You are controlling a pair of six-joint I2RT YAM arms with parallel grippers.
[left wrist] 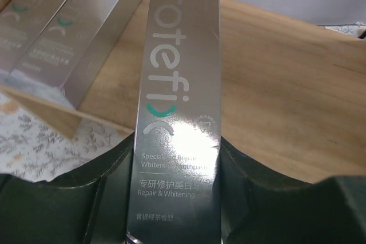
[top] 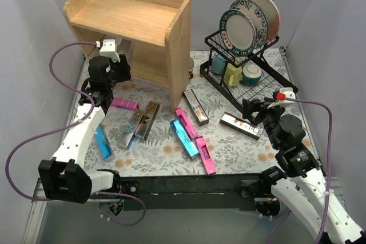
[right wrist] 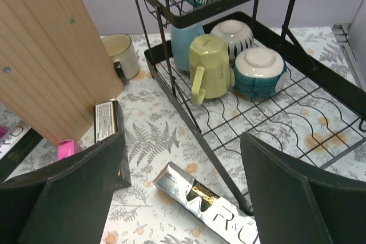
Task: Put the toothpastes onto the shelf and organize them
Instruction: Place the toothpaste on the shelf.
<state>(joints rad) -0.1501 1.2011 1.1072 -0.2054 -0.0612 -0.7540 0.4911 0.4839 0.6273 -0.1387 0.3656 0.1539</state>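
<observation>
My left gripper (top: 120,59) reaches into the lower tier of the light wooden shelf (top: 131,12). It is shut on a silver "Protefix" toothpaste carton (left wrist: 177,112), held lengthwise over the shelf board (left wrist: 286,84). Two more silver cartons (left wrist: 68,27) lie on that board to its left. My right gripper (top: 252,109) is open and empty, high above the mat (top: 241,125). Loose on the mat are hot pink cartons (top: 124,104) (top: 206,155), teal-blue ones (top: 104,141) (top: 184,136), silver-and-dark ones (top: 143,119) and a brown one (top: 196,107).
A black wire dish rack (top: 243,78) with plates, bowls and a yellow-green mug (right wrist: 209,67) stands at the back right, close to my right gripper. A cream mug (right wrist: 120,54) sits between the rack and the shelf's side panel (right wrist: 51,55). Grey walls enclose the table.
</observation>
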